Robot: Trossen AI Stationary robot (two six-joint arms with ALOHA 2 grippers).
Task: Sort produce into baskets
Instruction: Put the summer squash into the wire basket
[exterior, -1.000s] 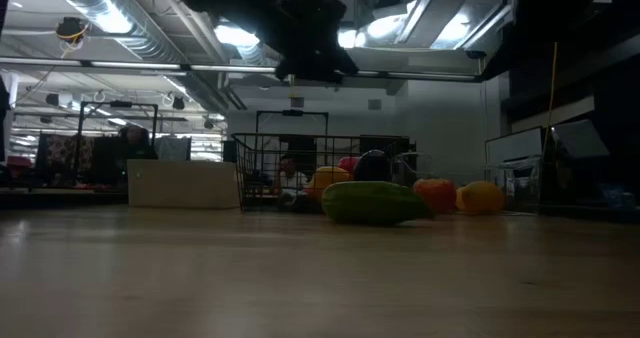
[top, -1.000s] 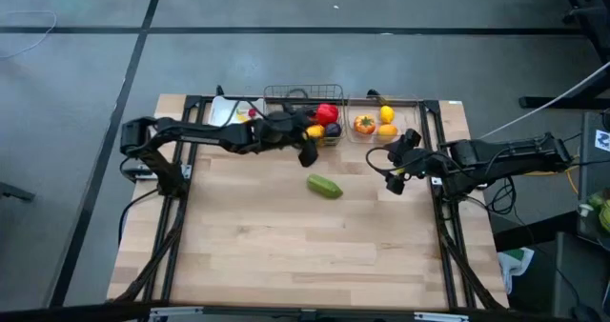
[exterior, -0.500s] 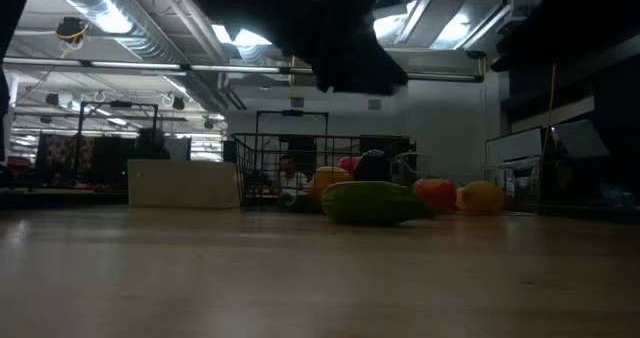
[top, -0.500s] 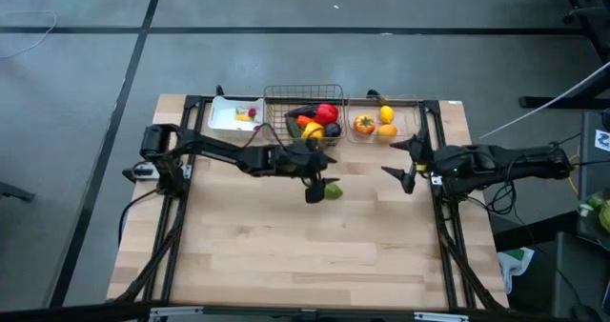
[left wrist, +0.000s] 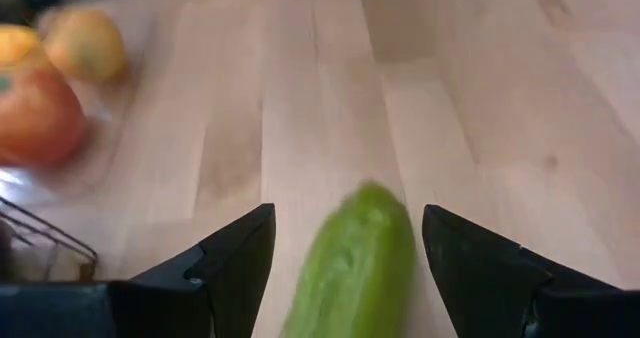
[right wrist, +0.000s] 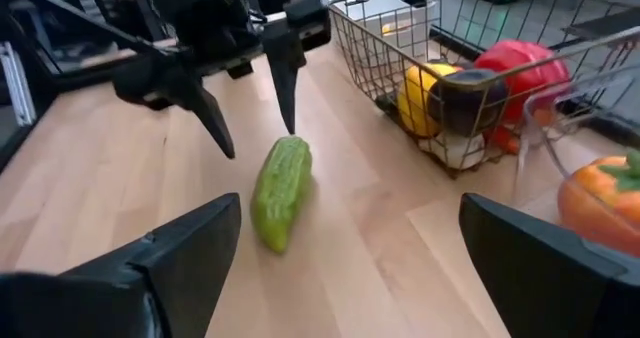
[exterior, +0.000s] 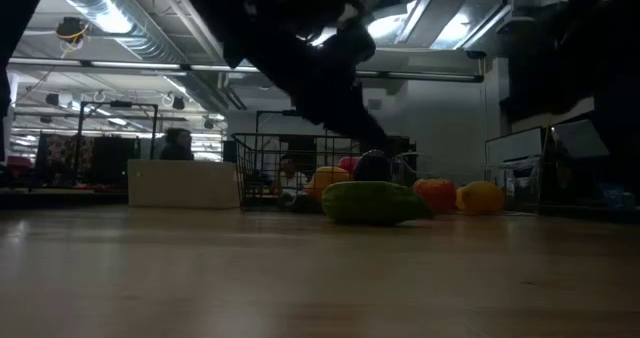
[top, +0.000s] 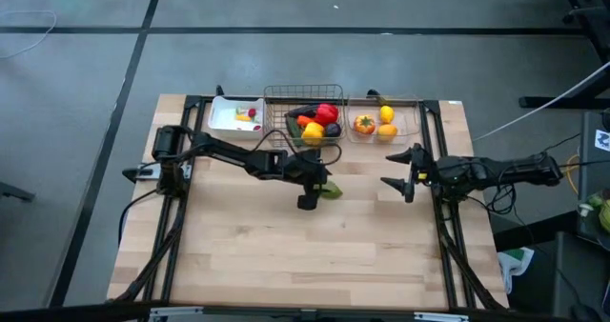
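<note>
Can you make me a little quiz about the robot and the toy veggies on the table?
1. True or false: the left gripper is already squeezing the green cucumber.
2. Which container holds the red pepper? A) the white tray B) the wire basket C) the clear bin
3. Fill in: the only veggie lying loose on the table is the green ____.

Key:
1. False. Its fingers are open, one on each side of the cucumber's end, with gaps showing.
2. B.
3. Cucumber. It lies on the wood in front of the wire basket, while the right gripper waits open off to the side.
</note>
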